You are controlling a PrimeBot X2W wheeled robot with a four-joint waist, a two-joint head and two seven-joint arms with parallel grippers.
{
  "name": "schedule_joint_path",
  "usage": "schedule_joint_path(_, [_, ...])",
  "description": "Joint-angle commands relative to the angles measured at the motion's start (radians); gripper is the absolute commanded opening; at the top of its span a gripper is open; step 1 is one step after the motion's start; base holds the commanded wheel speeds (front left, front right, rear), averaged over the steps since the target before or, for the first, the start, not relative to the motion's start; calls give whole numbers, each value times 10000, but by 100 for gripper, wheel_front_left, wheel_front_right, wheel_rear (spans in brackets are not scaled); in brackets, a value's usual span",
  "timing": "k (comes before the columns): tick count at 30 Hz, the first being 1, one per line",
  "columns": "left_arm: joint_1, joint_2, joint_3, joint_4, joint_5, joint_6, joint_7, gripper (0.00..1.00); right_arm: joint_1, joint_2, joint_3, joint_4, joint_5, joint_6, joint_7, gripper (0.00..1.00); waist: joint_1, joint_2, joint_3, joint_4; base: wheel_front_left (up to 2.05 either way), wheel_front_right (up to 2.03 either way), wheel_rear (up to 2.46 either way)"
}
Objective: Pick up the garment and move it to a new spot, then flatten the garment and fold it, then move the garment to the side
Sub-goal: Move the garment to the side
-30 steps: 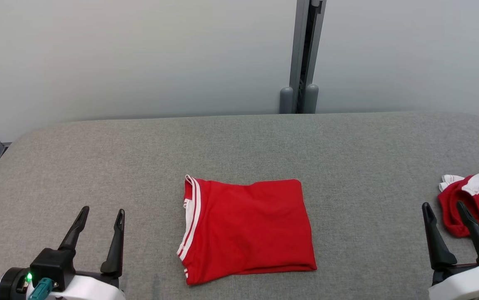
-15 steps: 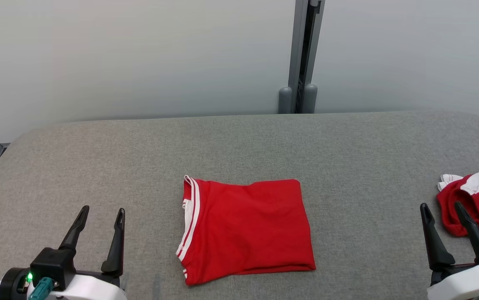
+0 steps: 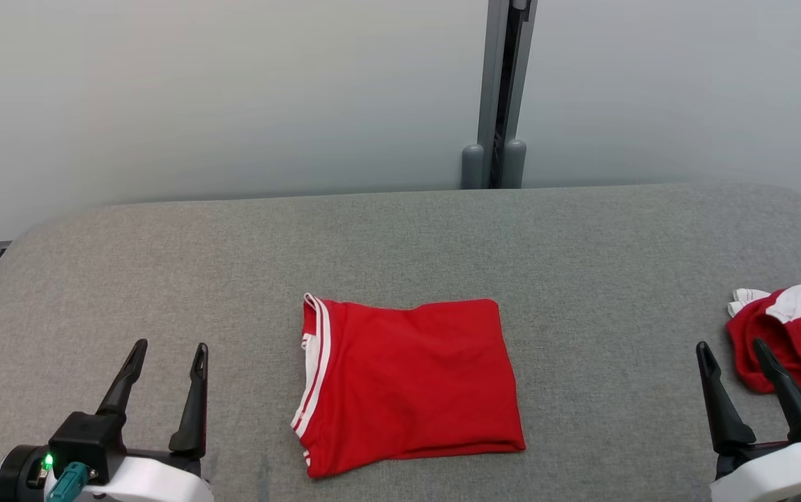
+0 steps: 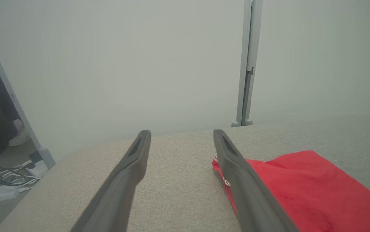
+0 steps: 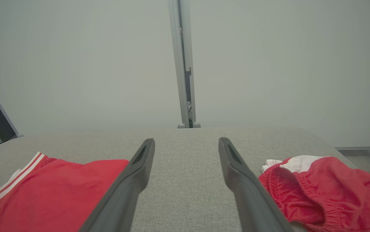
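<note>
We have bare table (image 3: 163, 265) around the folded garment (image 3: 407, 383). Left of it, a wide strip runs to the table's edge, with our left hand (image 3: 171, 346) there, fingers spread. Beyond it, a broad band reaches the wall (image 3: 233, 97), where a grey post (image 3: 494, 90) stands past the far edge. Right of it, the way is free up to a crumpled red pile (image 3: 787, 335) just beside our right hand (image 3: 730, 344), also spread.
</note>
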Motion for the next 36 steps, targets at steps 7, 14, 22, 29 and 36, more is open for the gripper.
schedule_joint_path(7, [-98, 56, -33, -191, -47, 107, -76, 100, -33, -138, -40, -61, 53, 1, 95, 100, 0, -1, 124, 164, 0, 0, 0])
schedule_joint_path(14, [-496, -16, -202, -344, 56, 44, -167, 100, -432, -556, 542, 41, 188, 1, 588, 100, 0, -1, 672, 853, 0, 0, 0])
schedule_joint_path(22, [-1238, -346, -480, -199, 114, -103, -562, 100, -1586, -1310, 2070, 1030, 862, 1, 1399, 100, 0, -1, 1929, 1951, 0, 0, 0])
schedule_joint_path(29, [-1771, -685, -647, 337, 71, -284, -871, 100, -2469, -1803, 3230, 2113, 1301, 1, 1783, 100, 0, -1, 2557, 2545, 0, 0, 0])
schedule_joint_path(36, [-2213, -840, -569, 791, 95, -408, -1043, 100, -2952, -2021, 4119, 2750, 1885, 1, 2513, 85, 0, -1, 2878, 2579, 0, 0, 0])
